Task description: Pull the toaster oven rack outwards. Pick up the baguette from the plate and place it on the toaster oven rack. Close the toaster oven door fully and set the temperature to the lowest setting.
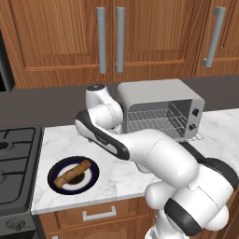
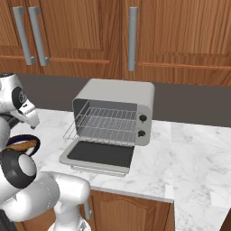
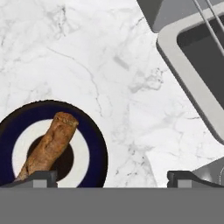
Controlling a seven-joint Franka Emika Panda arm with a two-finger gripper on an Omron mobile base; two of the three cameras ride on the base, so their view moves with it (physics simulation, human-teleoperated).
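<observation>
Hand: open, empty, above worktop between plate and oven door.
Baguette: lying across plate, left of toaster oven.
Rack: pulled partly outward.
Door: folded down flat, fully open.

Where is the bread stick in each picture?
Left base view: the baguette lies on the plate, lower left, near the stove.
Right base view: a bit of it peeks out at the far left edge, behind the arm.
Hand view: bottom left, on the plate.
Shared landmark: the toaster oven door, folded down open on the marble counter.
</observation>
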